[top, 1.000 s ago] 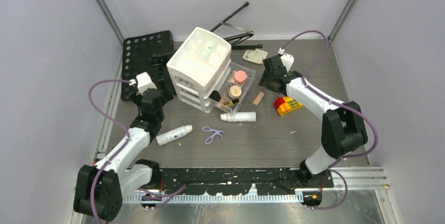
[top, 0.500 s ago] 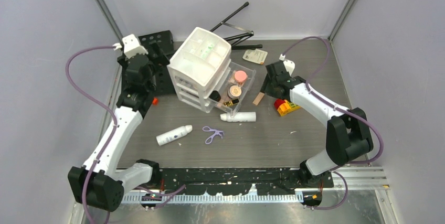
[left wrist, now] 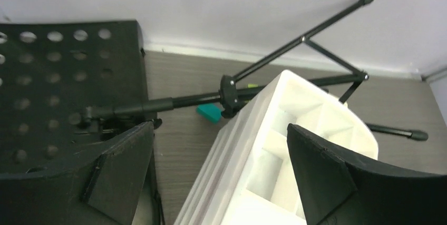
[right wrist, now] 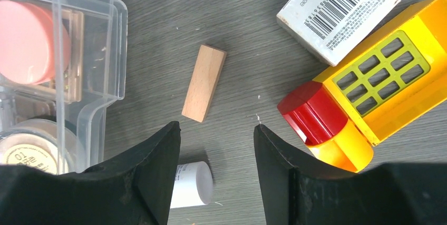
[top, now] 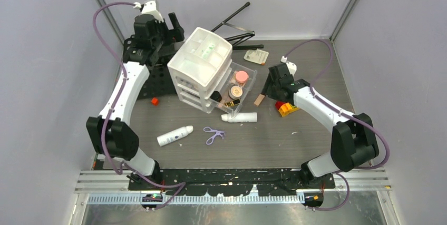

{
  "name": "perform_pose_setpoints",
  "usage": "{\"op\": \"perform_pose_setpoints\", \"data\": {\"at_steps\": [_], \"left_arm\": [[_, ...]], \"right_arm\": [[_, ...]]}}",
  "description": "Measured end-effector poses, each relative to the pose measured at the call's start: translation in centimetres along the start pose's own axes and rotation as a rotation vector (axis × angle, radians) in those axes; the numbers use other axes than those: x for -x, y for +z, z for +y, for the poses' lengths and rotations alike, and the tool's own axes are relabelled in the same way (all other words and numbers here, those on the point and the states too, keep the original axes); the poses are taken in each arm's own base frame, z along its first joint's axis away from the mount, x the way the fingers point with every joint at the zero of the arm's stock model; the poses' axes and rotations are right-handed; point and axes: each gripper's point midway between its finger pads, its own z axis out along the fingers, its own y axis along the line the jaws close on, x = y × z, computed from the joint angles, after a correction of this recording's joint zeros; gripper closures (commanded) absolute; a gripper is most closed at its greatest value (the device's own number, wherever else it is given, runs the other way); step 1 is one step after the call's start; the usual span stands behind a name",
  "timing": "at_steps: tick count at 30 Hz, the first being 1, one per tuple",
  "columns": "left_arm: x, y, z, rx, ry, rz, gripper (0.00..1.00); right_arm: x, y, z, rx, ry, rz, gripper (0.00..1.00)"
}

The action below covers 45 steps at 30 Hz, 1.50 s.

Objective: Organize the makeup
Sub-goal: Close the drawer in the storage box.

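The white drawer organizer [top: 203, 64] stands tilted at the back middle. Its clear drawer [top: 252, 80] is pulled out and holds a pink compact [top: 241, 76], a tan compact [top: 235, 91] and a black-gold lipstick [top: 232, 102]. One white bottle [top: 240, 117] lies in front of the drawer, another [top: 175, 136] further left. My left gripper [top: 174, 26] hangs open over the organizer's back left corner [left wrist: 274, 172]. My right gripper [right wrist: 216, 126] is open and empty above the table. The bottle's end [right wrist: 192, 184] lies under its left finger and the drawer [right wrist: 113, 51] is to its left.
A tan wooden block [right wrist: 204, 83] lies just ahead of the right gripper, with a red-and-yellow block [right wrist: 369, 98] and a barcoded white box [right wrist: 337, 11] to its right. A black perforated plate [top: 139, 80], a black folding stand [top: 234, 30], a small red cube [top: 154, 100] and a purple tool [top: 213, 134] also lie about.
My left arm has swung from the near left up and back to the organizer's rear corner, uncovering the small red cube. The right gripper has shifted slightly toward the wooden block.
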Motion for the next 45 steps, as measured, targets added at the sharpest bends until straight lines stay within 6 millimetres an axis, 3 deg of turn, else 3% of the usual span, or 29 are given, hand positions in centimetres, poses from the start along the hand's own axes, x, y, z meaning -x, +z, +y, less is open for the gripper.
{"op": "perform_pose_setpoints", "data": {"at_steps": [7,14,22,30,35,45], "left_arm": [[-5.4,2.2,0.6,-0.081,-0.043,0.199,0.01],[-7.8,2.1,-1.1,-0.213,-0.073,0.29,0.05],[-9.0,1.7,-2.1,-0.283,-0.087,0.328,0.08],[-10.2,1.5,-2.4,-0.315,-0.092,0.359,0.11],[-10.4,1.4,-2.7,-0.335,-0.096,0.366,0.11],[-10.4,1.5,-2.8,-0.346,-0.095,0.359,0.11]], "right_arm": [[0.1,-0.3,0.3,0.022,0.006,-0.006,0.42],[-0.7,-0.1,0.7,0.052,0.027,0.021,0.46],[-0.8,-0.2,2.5,0.126,0.075,0.032,0.47],[-1.9,1.8,4.2,0.165,0.111,0.073,0.47],[-3.0,2.6,6.2,0.204,0.123,0.105,0.47],[-3.2,3.4,10.3,0.234,0.113,0.125,0.47]]}}
